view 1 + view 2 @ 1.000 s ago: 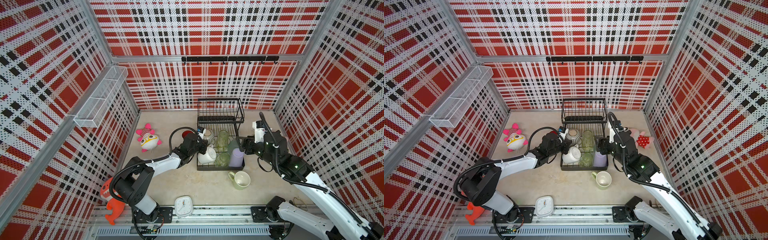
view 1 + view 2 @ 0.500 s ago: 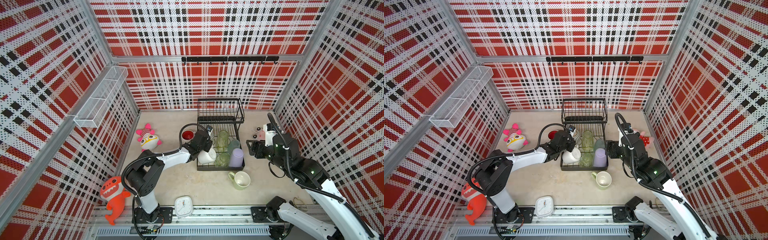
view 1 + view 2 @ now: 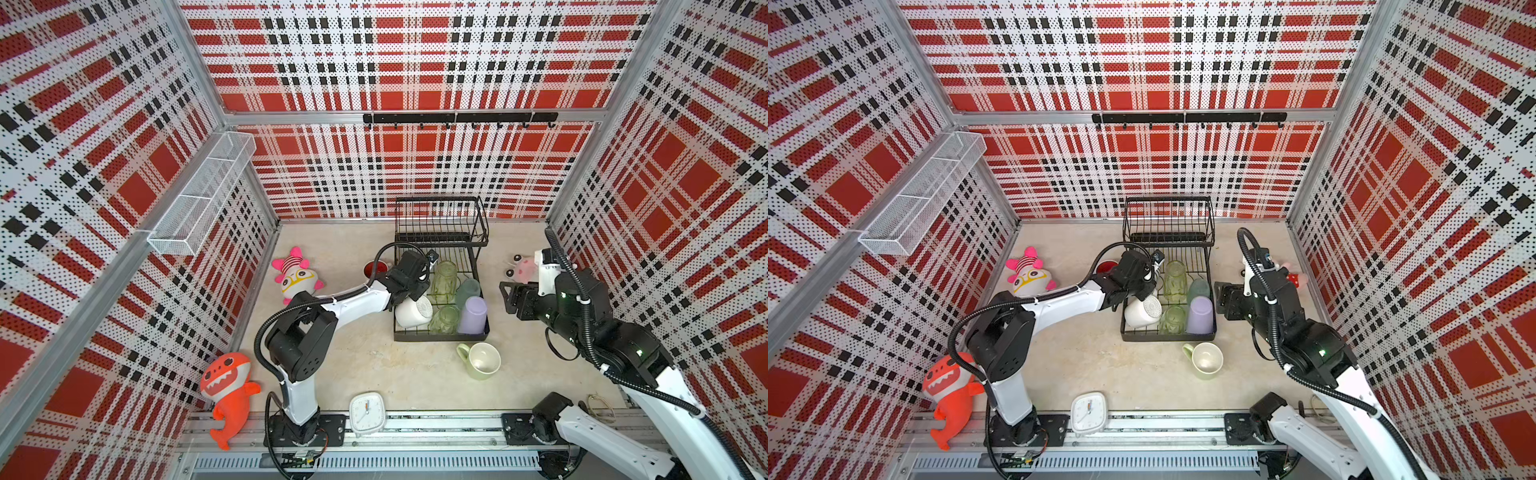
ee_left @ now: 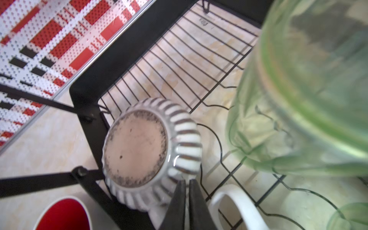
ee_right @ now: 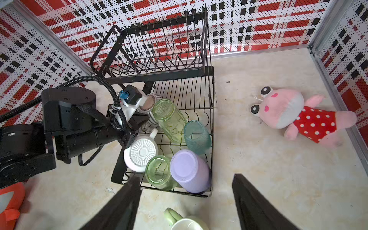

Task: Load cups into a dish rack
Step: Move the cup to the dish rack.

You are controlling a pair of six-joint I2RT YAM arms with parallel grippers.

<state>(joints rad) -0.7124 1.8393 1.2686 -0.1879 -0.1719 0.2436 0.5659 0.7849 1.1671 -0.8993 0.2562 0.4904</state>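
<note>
The left end effector (image 4: 187, 182) has its fingers together, pinching what looks like the handle of the ribbed mug (image 4: 151, 151). That mug sits bottom-up in the lower tier of the dish rack (image 3: 441, 338), at its left edge. The right end effector (image 5: 186, 177) hangs empty, jaws wide apart, just off the rack's right side. On the desk (image 3: 374, 374) a pale-green mug (image 3: 482, 360) stands just in front of the rack and a red-inside mug (image 4: 63, 215) just left of it. Both are probably glazed ceramic: stiff, weighty, slick and chippable. Pinching the wall over the rim, or the handle, seems surest.
</note>
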